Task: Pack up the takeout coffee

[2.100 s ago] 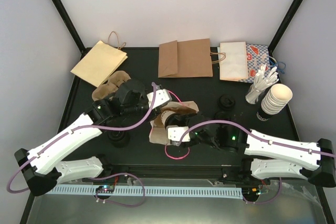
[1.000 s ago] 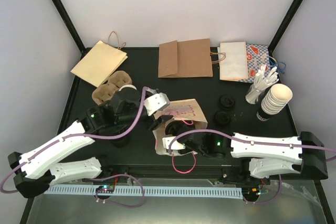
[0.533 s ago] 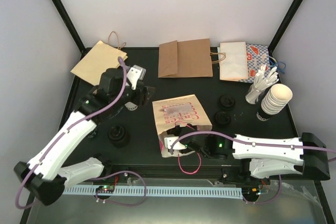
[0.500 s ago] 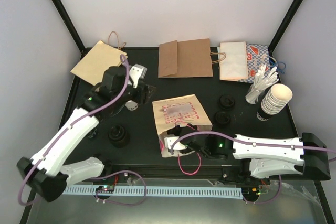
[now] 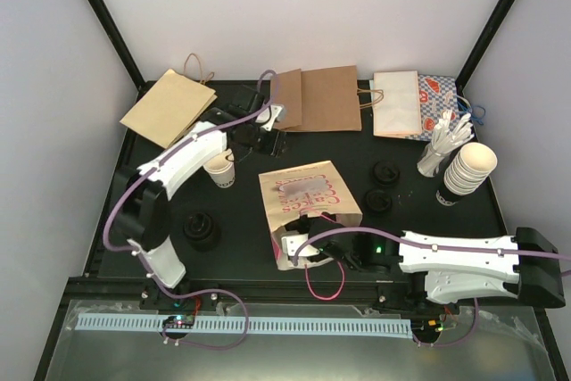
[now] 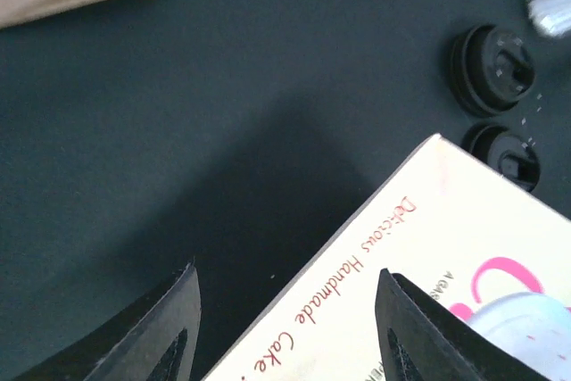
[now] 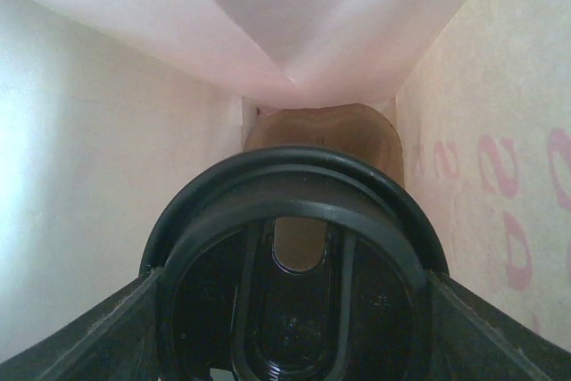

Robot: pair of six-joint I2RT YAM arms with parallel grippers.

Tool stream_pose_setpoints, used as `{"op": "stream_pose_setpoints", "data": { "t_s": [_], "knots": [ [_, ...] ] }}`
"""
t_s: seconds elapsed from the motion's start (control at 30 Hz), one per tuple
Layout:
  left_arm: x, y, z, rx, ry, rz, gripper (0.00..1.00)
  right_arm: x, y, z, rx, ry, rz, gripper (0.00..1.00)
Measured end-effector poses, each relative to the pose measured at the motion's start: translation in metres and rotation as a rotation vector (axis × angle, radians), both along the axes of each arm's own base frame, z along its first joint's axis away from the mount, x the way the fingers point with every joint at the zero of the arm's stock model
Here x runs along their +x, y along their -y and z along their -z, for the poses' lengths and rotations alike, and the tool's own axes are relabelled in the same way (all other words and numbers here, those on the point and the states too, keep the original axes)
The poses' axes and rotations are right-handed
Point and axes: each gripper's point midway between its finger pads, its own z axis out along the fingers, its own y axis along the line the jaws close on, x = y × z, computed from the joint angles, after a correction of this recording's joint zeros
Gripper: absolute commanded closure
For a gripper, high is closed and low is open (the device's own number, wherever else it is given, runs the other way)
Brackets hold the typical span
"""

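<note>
Black lid (image 7: 290, 220) clamped in my right hand (image 7: 290, 336) inside the printed bag (image 5: 308, 189); left hand (image 6: 285, 310) hangs past its far edge, spread, empty.

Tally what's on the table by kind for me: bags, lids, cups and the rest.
Paper bags: 5
Black lids: 4, one held inside a bag
Single white cup: 1
Stack of nested cups: 1
Holder of white utensils: 1
Total: 12
</note>
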Motion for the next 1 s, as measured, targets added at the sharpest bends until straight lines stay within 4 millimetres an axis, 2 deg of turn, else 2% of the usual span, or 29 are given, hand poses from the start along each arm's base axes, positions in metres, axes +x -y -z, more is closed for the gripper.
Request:
{"op": "stream_pose_setpoints", "data": {
  "t_s": [0.13, 0.27, 0.47, 0.63, 0.8, 1.0],
  "knots": [
    [0.002, 0.009, 0.029, 0.008, -0.089, 0.024, 0.45, 0.003, -0.001, 0.002, -0.01, 0.013, 0.012, 0.45],
    [0.004, 0.018, 0.043, -0.009, -0.14, 0.052, 0.45, 0.007, -0.001, -0.004, -0.009, 0.029, 0.032, 0.45],
    [0.002, 0.04, 0.055, -0.072, -0.205, 0.123, 0.45, 0.009, 0.001, -0.005, -0.012, 0.04, 0.044, 0.45],
    [0.01, 0.058, 0.068, -0.091, -0.229, 0.166, 0.45, 0.011, 0.004, -0.005, -0.019, 0.049, 0.056, 0.45],
    [0.007, 0.061, 0.08, -0.087, -0.259, 0.185, 0.46, 0.011, 0.007, -0.003, -0.035, 0.05, 0.064, 0.46],
    [0.005, 0.063, 0.084, -0.095, -0.271, 0.199, 0.45, 0.011, 0.009, 0.0, -0.041, 0.04, 0.071, 0.46]
  ]
}}
